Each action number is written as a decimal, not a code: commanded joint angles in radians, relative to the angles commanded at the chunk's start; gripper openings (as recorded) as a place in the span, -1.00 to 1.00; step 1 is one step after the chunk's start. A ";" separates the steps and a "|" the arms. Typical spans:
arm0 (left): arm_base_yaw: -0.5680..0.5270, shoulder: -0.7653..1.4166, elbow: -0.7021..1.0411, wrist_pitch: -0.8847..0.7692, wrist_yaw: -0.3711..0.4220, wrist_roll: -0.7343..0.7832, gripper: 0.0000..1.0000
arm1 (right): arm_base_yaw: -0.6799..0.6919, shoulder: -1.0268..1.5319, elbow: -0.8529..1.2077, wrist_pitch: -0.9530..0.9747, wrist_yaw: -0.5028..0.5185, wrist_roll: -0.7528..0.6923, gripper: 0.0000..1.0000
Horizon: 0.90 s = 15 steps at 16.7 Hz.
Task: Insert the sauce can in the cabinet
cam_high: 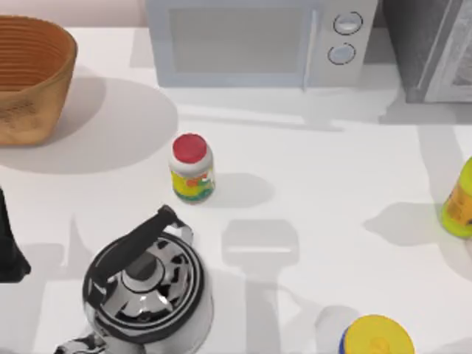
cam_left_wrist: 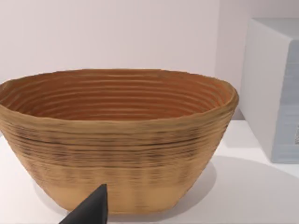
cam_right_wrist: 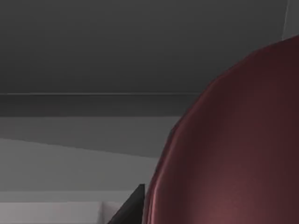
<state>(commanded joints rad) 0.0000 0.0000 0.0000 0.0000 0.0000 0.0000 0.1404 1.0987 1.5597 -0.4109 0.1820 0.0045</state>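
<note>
The sauce can's (cam_right_wrist: pixel 233 140) maroon lid is sitting against the right hand's (cam_right_wrist: pixel 133 207) finger inside the cabinet (cam_high: pixel 435 44); grip unclear.

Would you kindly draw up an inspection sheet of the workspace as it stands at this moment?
Surface: white table, lit, with shadows.
Job's things: sauce can, its maroon lid close to the right wrist camera, grey panels behind; cabinet at the table's back right, its door open.
Clutter: basket back left; microwave at the back; red-lidded jar mid-table; kettle in front; yellow-lidded can at the front edge; yellow-green container at the right edge.
Grippers: left finger low before the basket; right finger beside the sauce can.
Cables: nothing seen.
Surroundings: pale wall.
</note>
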 joint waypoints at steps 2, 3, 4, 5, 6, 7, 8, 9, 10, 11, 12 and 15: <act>0.000 0.000 0.000 0.000 0.000 0.000 1.00 | 0.019 0.111 0.139 -0.047 0.012 0.004 -1.00; 0.000 0.000 0.000 0.000 0.000 0.000 1.00 | 0.028 0.157 0.192 -0.067 0.015 0.006 -1.00; 0.000 0.000 0.000 0.000 0.000 0.000 1.00 | 0.036 0.195 0.235 -0.083 0.017 0.008 -1.00; 0.000 0.000 0.000 0.000 0.000 0.000 1.00 | 0.043 0.223 0.268 -0.096 0.017 0.010 -1.00; 0.000 0.000 0.000 0.000 0.000 0.000 1.00 | 0.048 0.242 0.291 -0.105 0.017 0.012 -1.00; 0.000 0.000 0.000 0.000 0.000 0.000 1.00 | 0.051 0.252 0.302 -0.109 0.017 0.013 -1.00; 0.000 0.000 0.000 0.000 0.000 0.000 1.00 | 0.052 0.253 0.304 -0.110 0.017 0.013 -1.00; 0.000 0.000 0.000 0.000 0.000 0.000 1.00 | 0.052 0.253 0.304 -0.110 0.017 0.013 -1.00; 0.000 0.000 0.000 0.000 0.000 0.000 1.00 | 0.052 0.253 0.304 -0.110 0.017 0.013 -1.00; 0.000 0.000 0.000 0.000 0.000 0.000 1.00 | 0.052 0.253 0.304 -0.110 0.017 0.013 -1.00; 0.000 0.000 0.000 0.000 0.000 0.000 1.00 | 0.048 0.252 0.298 -0.108 0.017 0.015 -1.00; 0.000 0.000 0.000 0.000 0.000 0.000 1.00 | 0.036 0.286 0.333 -0.106 0.015 0.014 -1.00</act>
<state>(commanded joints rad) 0.0000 0.0000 0.0000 0.0000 0.0000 0.0000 0.1761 1.3851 1.8925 -0.5173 0.1972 0.0189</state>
